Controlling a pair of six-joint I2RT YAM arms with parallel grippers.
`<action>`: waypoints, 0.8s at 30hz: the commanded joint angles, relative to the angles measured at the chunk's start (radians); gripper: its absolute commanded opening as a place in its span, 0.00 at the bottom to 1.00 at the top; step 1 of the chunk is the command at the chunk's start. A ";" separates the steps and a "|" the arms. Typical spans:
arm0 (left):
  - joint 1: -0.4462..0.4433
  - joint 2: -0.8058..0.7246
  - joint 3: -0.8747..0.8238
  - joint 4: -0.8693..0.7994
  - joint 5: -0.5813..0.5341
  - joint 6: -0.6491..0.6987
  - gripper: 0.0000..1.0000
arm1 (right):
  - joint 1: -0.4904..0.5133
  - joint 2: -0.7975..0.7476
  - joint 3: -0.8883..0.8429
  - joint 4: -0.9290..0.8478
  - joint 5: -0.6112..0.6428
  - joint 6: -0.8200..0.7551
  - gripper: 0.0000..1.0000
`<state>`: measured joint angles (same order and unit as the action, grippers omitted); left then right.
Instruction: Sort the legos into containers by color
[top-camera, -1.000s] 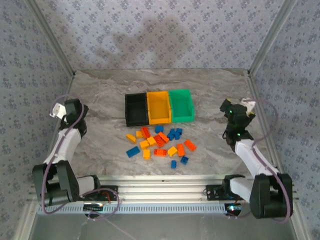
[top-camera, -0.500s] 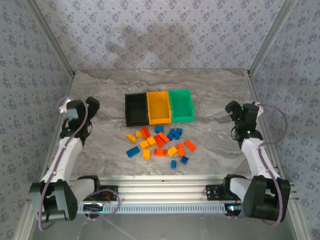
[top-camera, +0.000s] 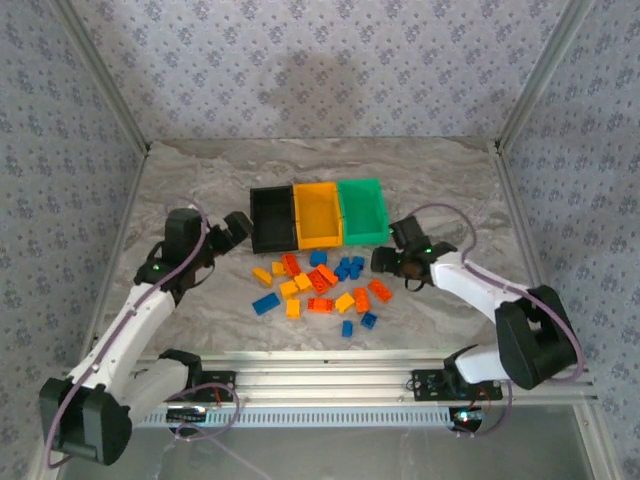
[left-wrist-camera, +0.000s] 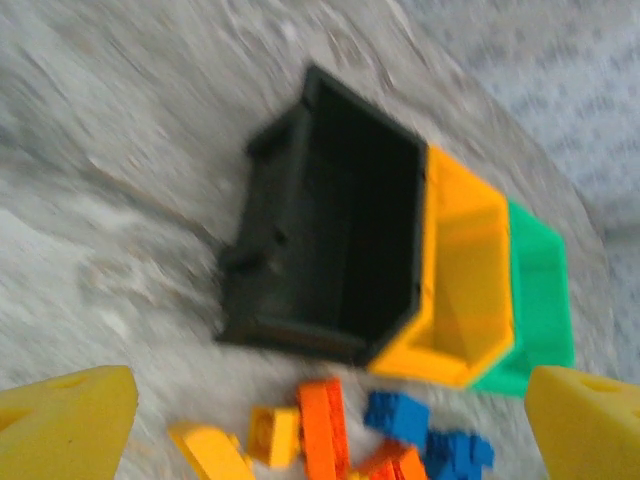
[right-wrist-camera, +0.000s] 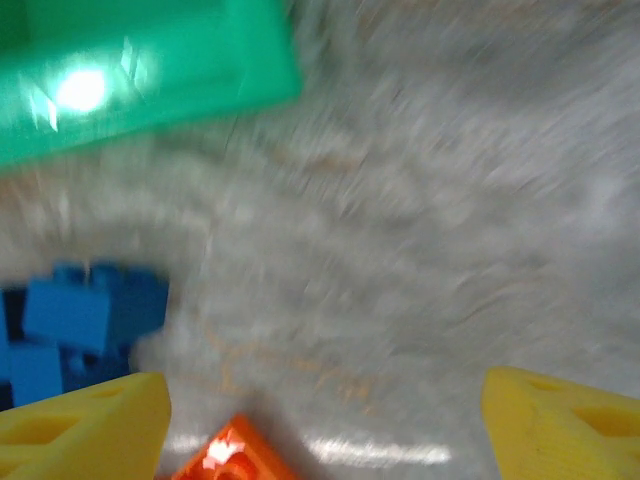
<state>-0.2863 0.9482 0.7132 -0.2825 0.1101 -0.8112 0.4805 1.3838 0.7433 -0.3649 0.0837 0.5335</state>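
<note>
Legos (top-camera: 318, 285) loose on table (top-camera: 200, 180), 6 o'clock of bins (top-camera: 320, 241). Outlying orange brick (top-camera: 380, 291), axis 10-to-4, lies just at 6 o'clock of right gripper (top-camera: 385, 262), the nearer one, jaws apart. Left gripper (top-camera: 238, 226) also spread, beside black bin (top-camera: 272, 241).

Top view overhead; 2 wrist views near containers (top-camera: 365, 236).

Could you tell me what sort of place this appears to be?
Probably a robot lab work cell, not a home: a marble-look tabletop boxed in by patterned wall panels, with two arms bolted to an aluminium rail.
</note>
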 joint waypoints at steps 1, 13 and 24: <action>-0.064 -0.059 -0.048 -0.046 0.037 0.013 1.00 | 0.074 0.044 0.040 -0.088 0.076 0.000 0.79; -0.093 -0.138 -0.149 -0.045 0.088 -0.002 1.00 | -0.019 0.050 0.192 -0.079 0.031 -0.003 0.77; -0.096 -0.140 -0.172 -0.040 0.117 -0.024 1.00 | -0.222 0.361 0.582 -0.094 -0.116 -0.045 0.56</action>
<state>-0.3759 0.8246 0.5488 -0.3267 0.1993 -0.8234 0.2695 1.6859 1.2472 -0.4164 0.0185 0.5137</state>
